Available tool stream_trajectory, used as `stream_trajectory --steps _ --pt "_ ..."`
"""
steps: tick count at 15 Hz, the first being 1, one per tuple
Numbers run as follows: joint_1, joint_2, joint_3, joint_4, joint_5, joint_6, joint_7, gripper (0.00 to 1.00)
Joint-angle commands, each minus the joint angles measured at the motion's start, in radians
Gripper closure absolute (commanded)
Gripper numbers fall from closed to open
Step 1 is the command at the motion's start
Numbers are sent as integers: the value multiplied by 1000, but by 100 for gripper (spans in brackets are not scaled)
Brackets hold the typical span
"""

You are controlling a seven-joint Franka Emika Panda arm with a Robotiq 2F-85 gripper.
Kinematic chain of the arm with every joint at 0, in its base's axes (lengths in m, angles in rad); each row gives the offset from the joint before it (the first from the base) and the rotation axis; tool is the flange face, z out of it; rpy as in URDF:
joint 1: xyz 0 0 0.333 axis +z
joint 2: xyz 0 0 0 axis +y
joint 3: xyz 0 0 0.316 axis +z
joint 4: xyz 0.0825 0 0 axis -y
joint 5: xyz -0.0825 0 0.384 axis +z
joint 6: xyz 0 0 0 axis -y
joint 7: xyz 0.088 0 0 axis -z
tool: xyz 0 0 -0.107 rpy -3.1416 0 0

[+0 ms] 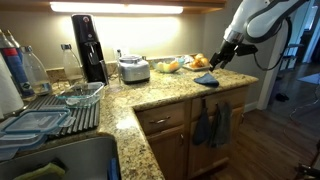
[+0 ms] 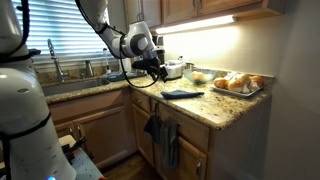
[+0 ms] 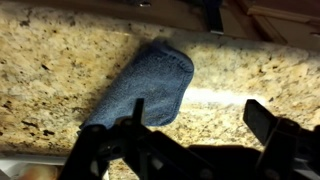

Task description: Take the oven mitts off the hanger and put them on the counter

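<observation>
Progress: one mitt on the bench, more left hanging

Claw (image 3: 190, 140) hangs spread wide and empty just above the blue mitt (image 3: 150, 85), pinching nothing. The mitt lies flat and slack on the speckled bench (image 3: 50, 70), close to the front edge, so that part of the job looks done. In both exterior views the same mitt (image 1: 206, 79) rests on the granite with the arm above it. Below the bench edge, two cloth pieces, one dark blue and one grey, hang against the cabinet front (image 1: 165, 145). They look like the remaining mitts, though their shape is too small to be sure. Judged from this, the task is partway: the hanging pieces have yet to be lifted off and laid on the bench.
</observation>
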Motion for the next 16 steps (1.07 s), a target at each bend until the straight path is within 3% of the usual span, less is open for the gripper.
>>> stream_trajectory --steps 1,9,13,14,16 --pt "47 -119 -32 -144 44 -33 -51 0" --pt "86 -156 -12 -380 62 64 -4 0" --pt "42 -104 23 -467 -40 250 108 0" --pt "16 -39 36 -408 -95 263 162 0" --pt "10 5 35 -419 -139 322 223 0"
